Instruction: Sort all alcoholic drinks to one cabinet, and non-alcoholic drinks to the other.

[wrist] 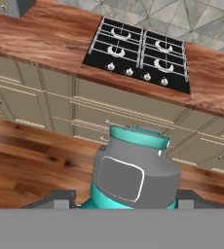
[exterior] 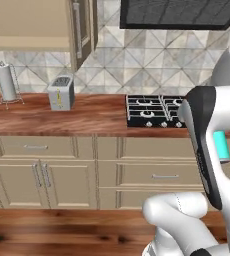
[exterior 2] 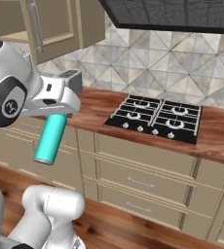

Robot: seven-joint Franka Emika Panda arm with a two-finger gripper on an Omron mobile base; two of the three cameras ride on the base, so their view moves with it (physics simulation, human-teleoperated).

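Observation:
My gripper (exterior 2: 59,115) is shut on the teal cylindrical bottle (exterior 2: 50,139), a non-alcoholic drink, which hangs tilted in the air in front of the counter and low drawers. In the hand view the bottle's grey-teal cap (wrist: 133,171) points away from my gripper (wrist: 125,200), and dark fingertips (wrist: 60,197) flank the teal body. From the left base view, a strip of the bottle (exterior: 220,145) shows behind my arm. One tan wall cabinet (exterior: 28,24) is up at the left, its door (exterior: 83,31) swung open. The same cabinet's door (exterior 2: 53,24) shows above my arm, with its grey bar handle.
A black gas stove (exterior 2: 156,118) is set into the wooden counter (exterior: 94,114), under a dark range hood (exterior: 179,14). A grey toaster (exterior: 61,93) and a paper towel holder (exterior: 7,82) stand on the counter at left. Beige drawers (exterior: 152,175) and a wood floor lie below.

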